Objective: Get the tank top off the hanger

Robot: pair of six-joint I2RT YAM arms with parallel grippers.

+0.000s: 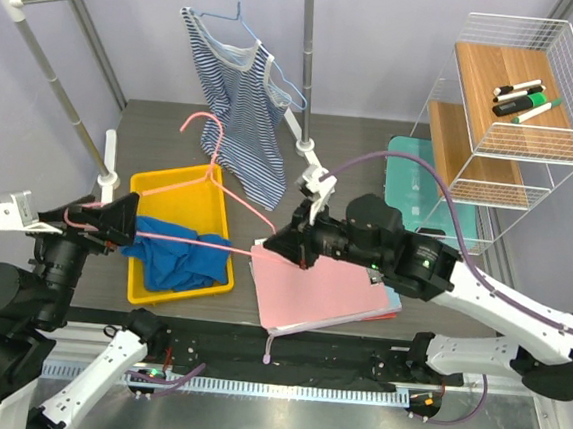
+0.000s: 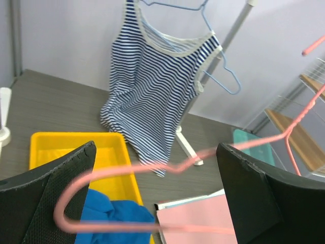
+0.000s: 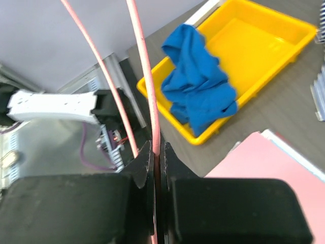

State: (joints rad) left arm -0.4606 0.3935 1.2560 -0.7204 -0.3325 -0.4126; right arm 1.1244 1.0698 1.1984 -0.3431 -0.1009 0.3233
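**Blue top** [image 1: 177, 255]: bunched in the tray [image 1: 173, 187], clear of the pink hanger [image 3: 143, 76], which is bare and spans high over the counter [image 1: 163, 128] between my two arms.

**Grip:** my right fingers [image 3: 101, 203] are clamped together on the wire at its 3 o'clock end. My left fingers [image 2: 56, 178] stand wide apart, with the looped 9 o'clock end lying between them, ungripped.

**Step in hand, as I judge it:** if the blue top is the one meant, removal is done. The next move calls for laying the hanger down without snagging the cloth below.

**Striped top** [image 1: 237, 110]: at 12 o'clock of the tray, on a blue hanger [image 1: 290, 92]; it may be the one meant instead.

**Views:** only the top view shows both arms. Only the left wrist view shows the open gap, and only the right wrist view shows the clamp.
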